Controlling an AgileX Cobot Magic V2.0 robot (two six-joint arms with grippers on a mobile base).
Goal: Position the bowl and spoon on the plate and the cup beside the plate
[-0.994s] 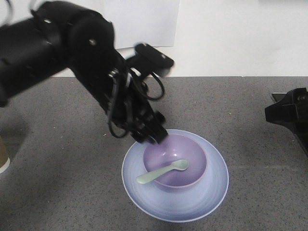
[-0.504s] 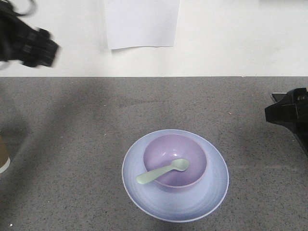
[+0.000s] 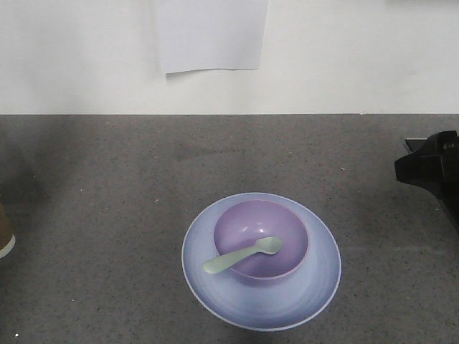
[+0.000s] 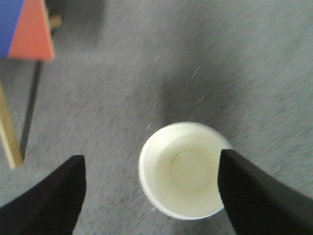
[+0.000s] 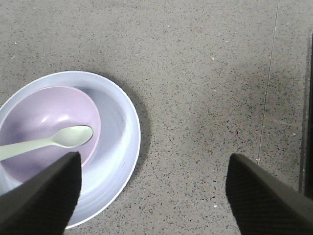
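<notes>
The periwinkle plate (image 3: 315,276) lies in the middle of the grey table. On it stands the lavender bowl (image 3: 262,233), and the mint spoon (image 3: 240,256) rests in the bowl with its handle over the front-left rim. The cup (image 3: 4,233) shows only as a sliver at the far left edge. From above in the left wrist view, the cup (image 4: 183,169) stands upright under my open left gripper (image 4: 150,156), nearer the right finger and not touched. My open right gripper (image 5: 152,161) hovers over bare table just right of the plate (image 5: 122,127), bowl (image 5: 44,112) and spoon (image 5: 63,137).
A white sheet (image 3: 211,36) hangs on the back wall. My right arm (image 3: 430,168) sits at the table's right edge. A red and blue object on wooden legs (image 4: 29,29) stands off the table's left side. A seam (image 5: 266,98) runs along the table at the right.
My left arm has lifted away from the bowl, swung up and to the left, and left the front view. Plate, bowl, spoon and right arm have not moved.
</notes>
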